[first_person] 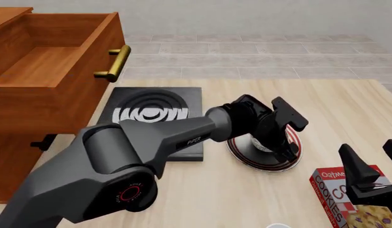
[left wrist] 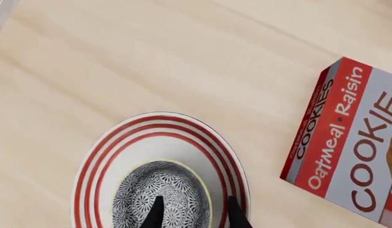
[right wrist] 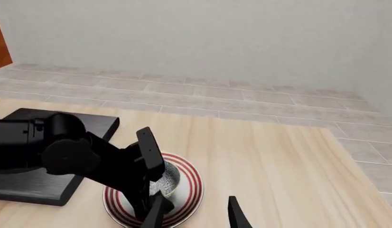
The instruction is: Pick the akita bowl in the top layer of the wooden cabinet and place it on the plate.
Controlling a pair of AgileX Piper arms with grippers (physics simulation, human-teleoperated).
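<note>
The akita bowl (left wrist: 161,190), speckled dark and white, rests on the plate (left wrist: 152,126), a white plate with red rings, right of the stove on the table. My left gripper (left wrist: 196,216) is open. One finger hangs over the bowl's inside and the other outside its rim. In the front view the left gripper (first_person: 281,135) covers most of the bowl over the plate (first_person: 247,159). The right wrist view shows the bowl (right wrist: 165,179) on the plate (right wrist: 190,190). The wooden cabinet (first_person: 50,114) stands at the left with its top layer (first_person: 57,61) pulled out. My right gripper (first_person: 370,156) is open at the near right, above the cookie box.
A red and grey Oatmeal Raisin Cookies box (first_person: 338,197) lies at the near right, close to the plate. A black square stove (first_person: 154,114) with white rings lies between cabinet and plate. A small black knob (first_person: 41,142) juts from the cabinet's side.
</note>
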